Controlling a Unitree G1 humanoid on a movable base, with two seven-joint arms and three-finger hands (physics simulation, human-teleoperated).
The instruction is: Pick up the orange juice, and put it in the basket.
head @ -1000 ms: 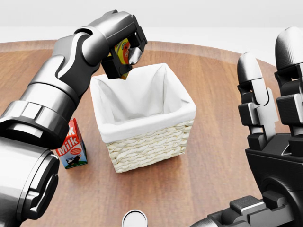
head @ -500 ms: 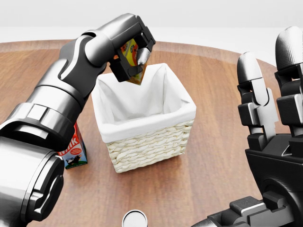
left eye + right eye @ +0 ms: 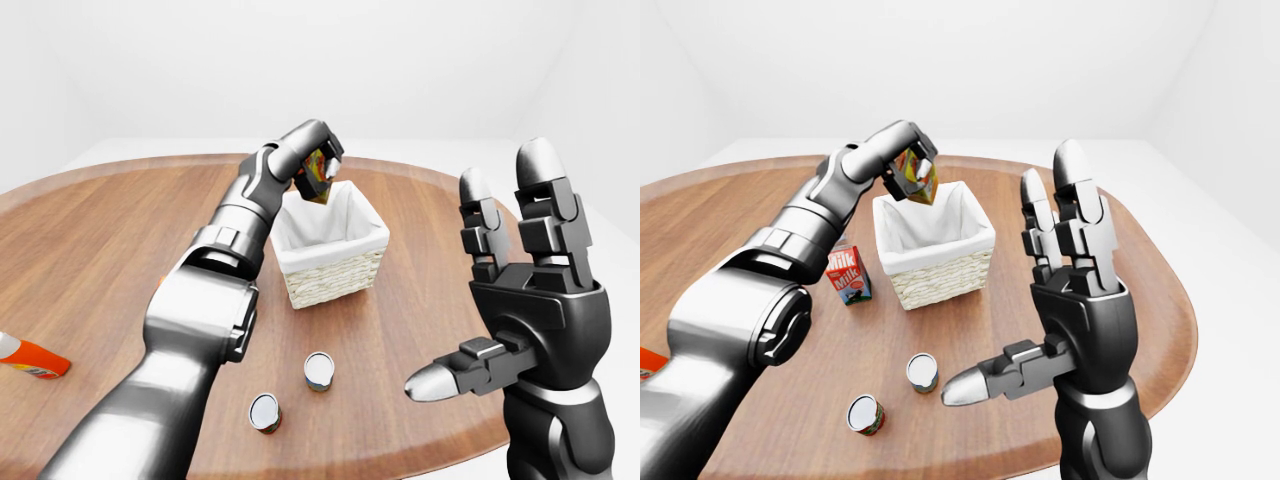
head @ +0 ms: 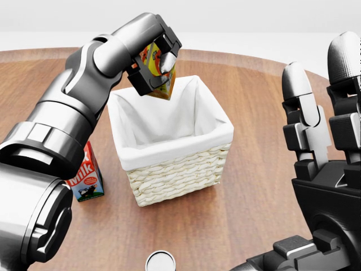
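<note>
basket (image 4: 186, 164) mid-table (image 4: 254, 90) in head view | my left hand (image 4: 155, 65) holds orange juice carton (image 4: 159, 73) above basket's upper-left rim, touching nothing below | milk carton (image 4: 86, 180) stands left of basket, apart | two cans (image 3: 922, 372) (image 3: 866, 414) below basket in right-eye view | my right hand (image 3: 1060, 300) raised at right, fingers spread, well apart from basket

Wooden table (image 3: 730, 215) with basket (image 3: 940, 268), milk carton (image 3: 847, 274), two cans (image 3: 922, 372), orange tube (image 3: 32, 357).
</note>
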